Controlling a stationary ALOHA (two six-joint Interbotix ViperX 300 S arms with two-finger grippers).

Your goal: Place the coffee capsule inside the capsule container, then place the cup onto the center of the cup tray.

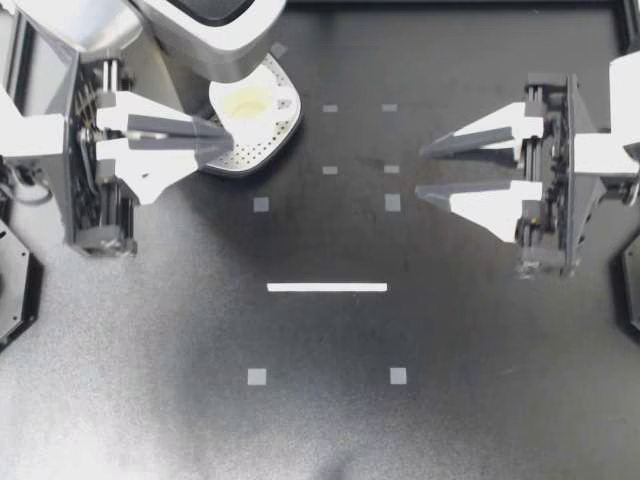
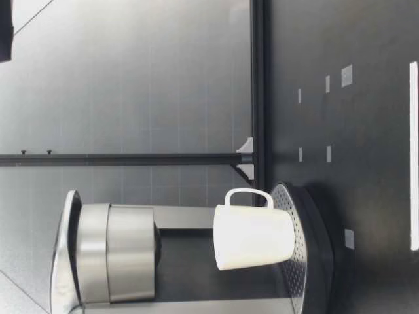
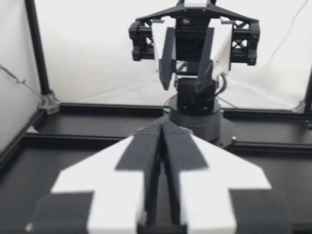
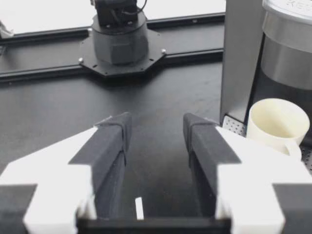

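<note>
A cream cup (image 1: 250,103) stands upright on the perforated cup tray (image 1: 268,148) under the coffee machine (image 1: 200,30). The low view shows the cup (image 2: 254,237) on the tray (image 2: 300,288) with its handle away from the machine's column. My left gripper (image 1: 228,138) is shut with nothing between its fingers, its tips high above the tray and cup. My right gripper (image 1: 420,171) is open and empty, well off to the right of the tray. The right wrist view has the cup (image 4: 278,124) ahead and to one side of that gripper (image 4: 156,124). No capsule shows in any view.
Small grey tape squares (image 1: 393,202) and a white strip (image 1: 327,287) mark the black table. The machine's silver head (image 2: 114,252) hangs over the cup. In the left wrist view my shut left gripper (image 3: 163,127) faces my right gripper (image 3: 183,88) across the table.
</note>
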